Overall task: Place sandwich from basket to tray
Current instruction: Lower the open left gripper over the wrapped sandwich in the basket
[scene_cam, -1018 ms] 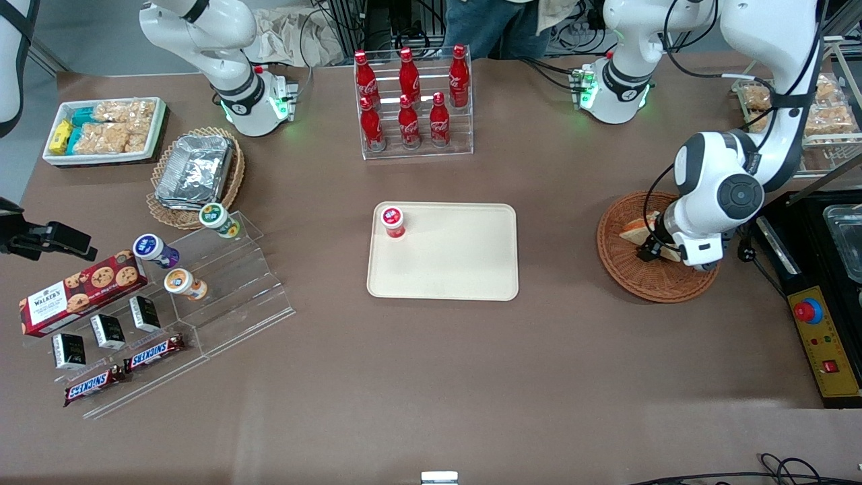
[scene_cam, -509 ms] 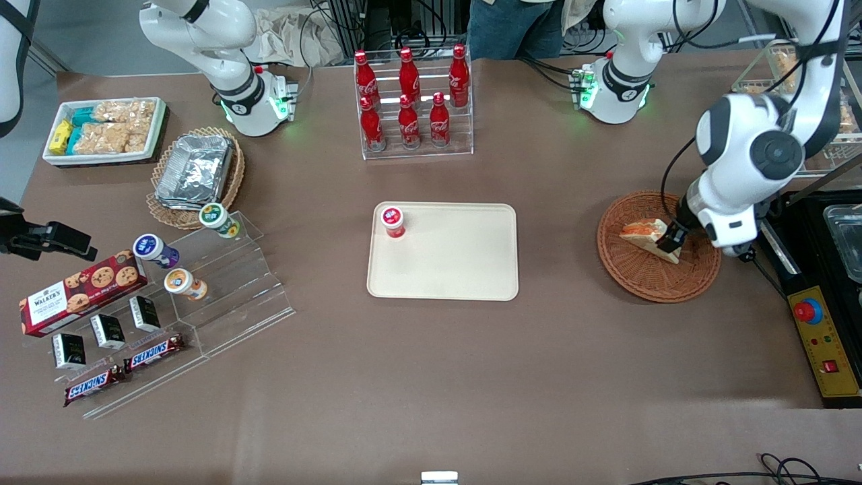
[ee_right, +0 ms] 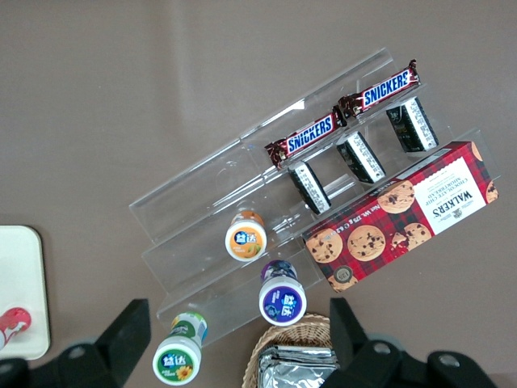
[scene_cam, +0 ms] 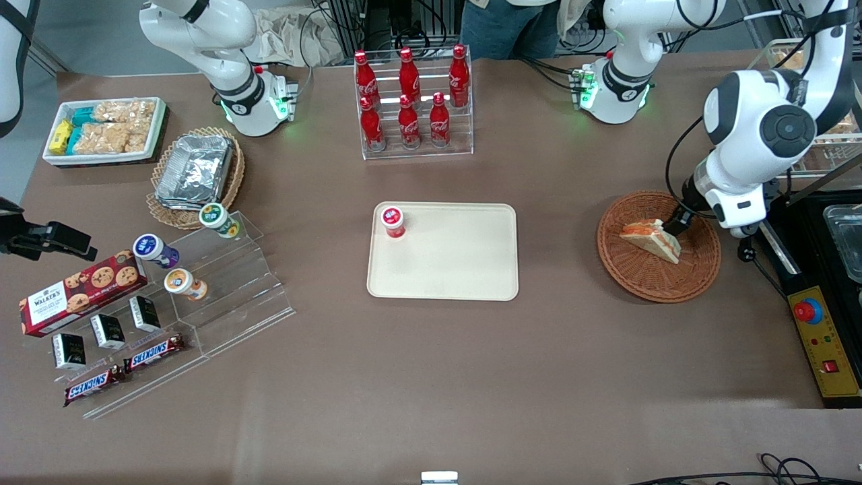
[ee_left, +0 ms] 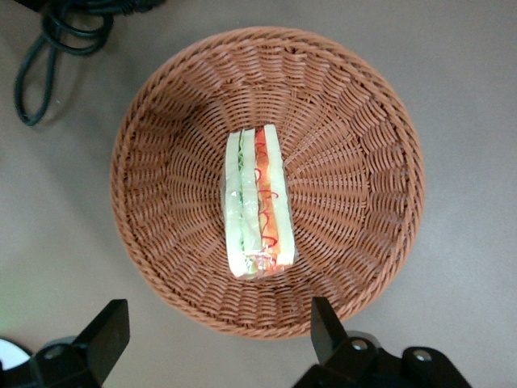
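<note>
You had the gripper (ee_left: 214,335) hanging above the basket (scene_cam: 700,266), its jaws released and spread wide, with nothing between them. In the wrist view the two black fingertips (ee_left: 109,327) stood apart over the basket's rim, clear of the food. The sandwich (scene_cam: 652,240) lay inside the basket, on the woven floor near its middle; it rested on its side with the red and green filling layers facing up toward your wrist camera. In the front view the gripper's dark tip showed just beside the sandwich's upper corner, but you could not tell from that view whether the two touched; the wrist view showed them apart.

Taking the basket as your landmark: the tray (scene_cam: 465,269) sat on the brown table (scene_cam: 431,370) well apart from it, toward the parked arm's end. A small red-capped bottle (scene_cam: 392,221) stood upright on the tray, in the corner farther from the basket and farther from the front camera. A clear rack of red cola bottles (scene_cam: 411,101) stood farther from the front camera than the basket, also toward the parked arm's end. A black and yellow control box with a red button (scene_cam: 818,337) lay just beside the basket, toward the working arm's end.
</note>
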Tool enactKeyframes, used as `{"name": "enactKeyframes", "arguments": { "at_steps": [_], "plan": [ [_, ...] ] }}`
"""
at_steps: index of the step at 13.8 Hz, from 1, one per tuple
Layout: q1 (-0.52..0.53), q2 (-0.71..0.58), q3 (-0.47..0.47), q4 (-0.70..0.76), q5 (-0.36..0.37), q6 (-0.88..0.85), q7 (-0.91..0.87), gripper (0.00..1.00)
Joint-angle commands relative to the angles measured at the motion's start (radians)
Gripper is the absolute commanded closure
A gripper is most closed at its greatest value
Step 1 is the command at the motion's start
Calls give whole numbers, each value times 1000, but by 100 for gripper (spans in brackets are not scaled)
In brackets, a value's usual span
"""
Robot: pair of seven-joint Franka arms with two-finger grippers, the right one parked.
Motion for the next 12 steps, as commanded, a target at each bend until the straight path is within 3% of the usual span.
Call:
{"name": "enactKeyframes", "arguments": {
  "at_steps": [1, 7, 8, 9, 10, 12],
  "plan": [
    [5, 73, 2, -80, 14, 181, -18, 0],
    [44, 189, 4, -109, 14, 322, -23, 1],
    [46, 199, 4, -108, 14, 330, -24, 26],
    [46, 199, 4, -105, 12, 330, -26, 86],
    [46, 200, 4, -100, 12, 329, -26, 100],
    [46, 203, 2, -97, 10, 330, -28, 100]
  ]
}}
